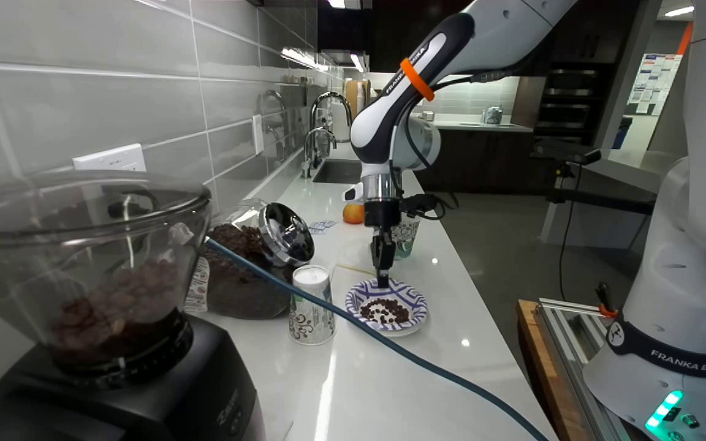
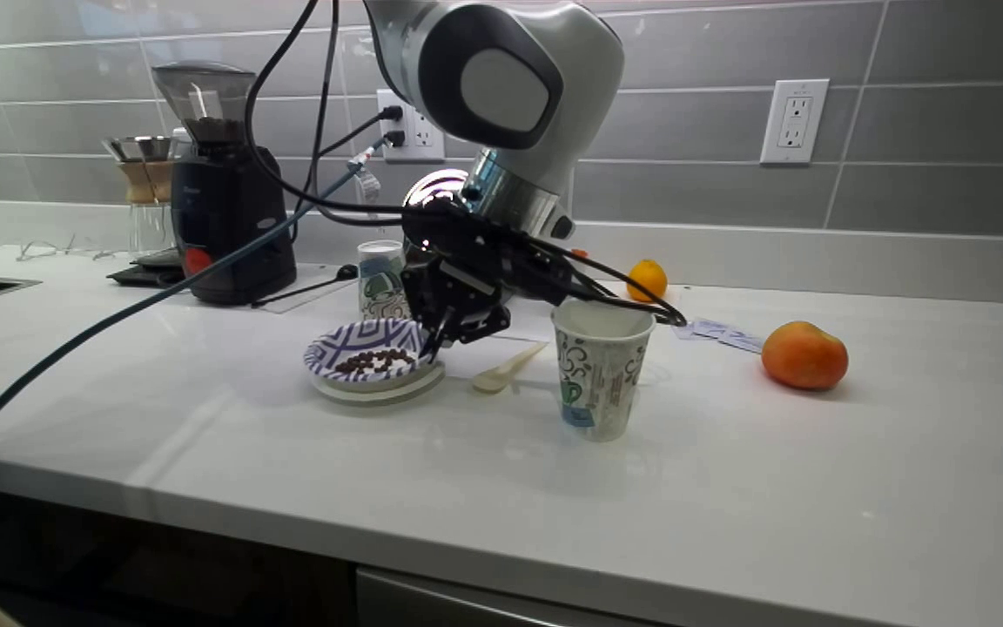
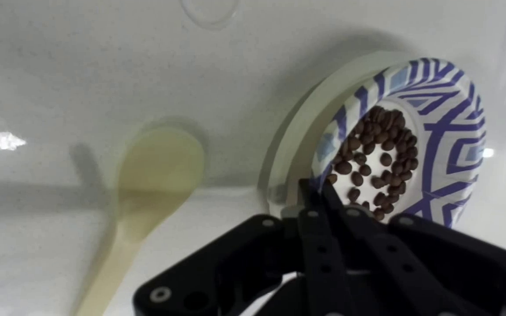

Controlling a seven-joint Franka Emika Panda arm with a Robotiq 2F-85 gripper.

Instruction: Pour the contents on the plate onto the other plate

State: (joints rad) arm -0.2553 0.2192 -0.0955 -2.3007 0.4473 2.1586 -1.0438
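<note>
Desk (image 2: 815,479): carried the patterned plate (image 3: 450,131) and plain plate (image 3: 294,131), nearer its front edge than its wall-side edge; spilled bits could have rolled off there.
Patterned plate: overlapped the plain plate from above, touching or not I couldn't tell; lifting might have dragged that along.
Fingers (image 1: 383,254): clenched on the patterned rim at one spot; under tilt, the plate could have buckled or swivelled.
Beans (image 3: 386,159): lay in the patterned plate; tipping without first moving aside would likely have missed the plain one.
Lettering (image 1: 684,361): FRANKA EMIKA stood low and high on the robot arm (image 1: 506,37); print on the grinder (image 2: 227,213) was illegible.
</note>
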